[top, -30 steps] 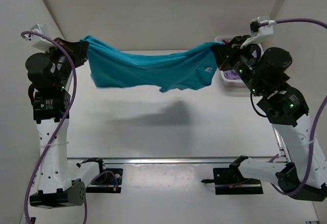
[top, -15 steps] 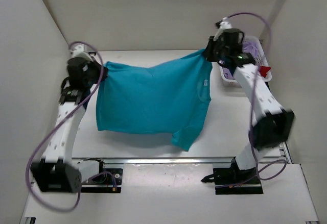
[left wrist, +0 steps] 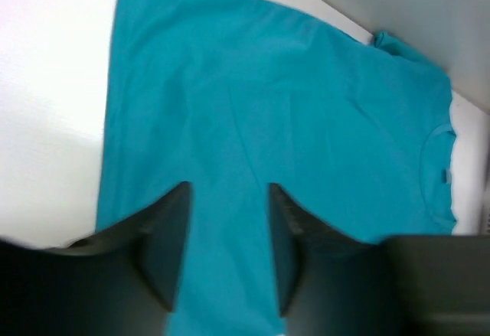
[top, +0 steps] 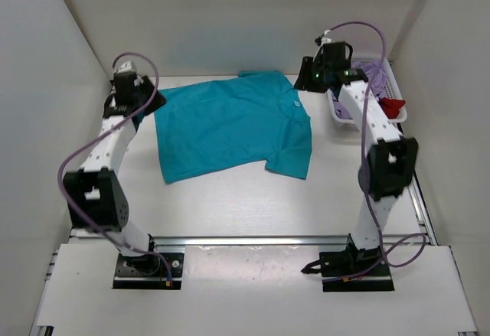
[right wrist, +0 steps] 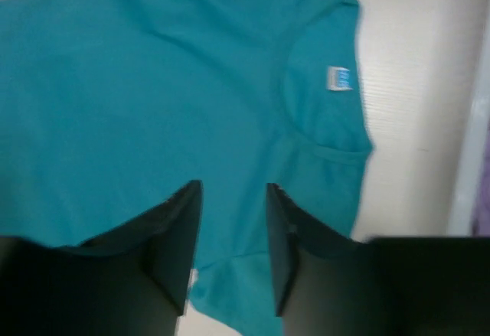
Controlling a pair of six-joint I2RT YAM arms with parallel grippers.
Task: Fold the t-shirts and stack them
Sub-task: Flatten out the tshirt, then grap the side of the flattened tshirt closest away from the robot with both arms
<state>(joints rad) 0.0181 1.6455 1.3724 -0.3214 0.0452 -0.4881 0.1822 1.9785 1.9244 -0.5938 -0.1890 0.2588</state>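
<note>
The teal-blue t-shirt (top: 230, 125) lies spread flat on the table, neck toward the right, one sleeve folded at the front right. My left gripper (top: 148, 100) hovers over its left edge, open and holding nothing. In the left wrist view the left gripper (left wrist: 229, 188) shows only teal cloth (left wrist: 283, 99) below its gap. My right gripper (top: 308, 76) hangs above the collar end, also open. The right wrist view has the right gripper (right wrist: 233, 186) above the shirt (right wrist: 153, 83) and its neck label (right wrist: 339, 78). A lavender shirt (top: 375, 72) and a red one (top: 393, 106) sit in the basket.
The white mesh basket (top: 337, 114) stands at the far right against the side wall, just right of my right arm. White walls enclose the table on the left, back and right. A metal rail (top: 245, 238) runs along the near edge.
Both grippers have let go of the teal shirt. It has dropped from hanging between them to lying flat on the table, and both arms have moved lower.
</note>
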